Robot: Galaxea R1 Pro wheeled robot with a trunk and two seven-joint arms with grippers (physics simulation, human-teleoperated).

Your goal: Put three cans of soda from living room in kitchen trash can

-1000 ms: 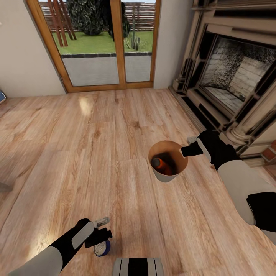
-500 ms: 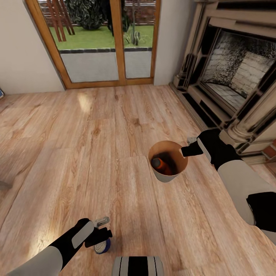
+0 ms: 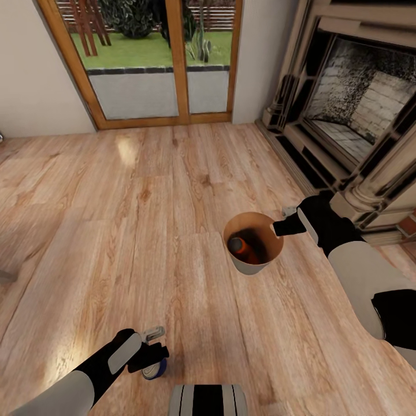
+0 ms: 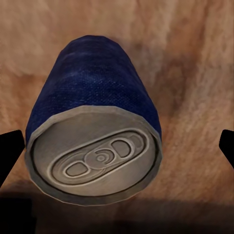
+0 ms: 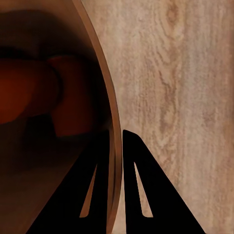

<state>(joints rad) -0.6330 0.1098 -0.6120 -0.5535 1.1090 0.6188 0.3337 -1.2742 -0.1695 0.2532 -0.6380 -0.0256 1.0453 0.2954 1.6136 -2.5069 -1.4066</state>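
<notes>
Blue can: dark blue soda cylinder with grey metal top (image 4: 95, 146), standing on the wood-plank floor (image 3: 173, 231).
Left gripper (image 3: 151, 352): open around the blue can.
Bin: grey-tan tapered trash can (image 3: 252, 241), orange cans (image 3: 241, 248) inside.
Right gripper (image 5: 115, 170): clenched on the bin's rim.
Risk: the rim-only pinch may let the bin tilt and spill.

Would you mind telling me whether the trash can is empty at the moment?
Not empty: an orange can lies inside the trash can, whose rim the right gripper pinches.
</notes>
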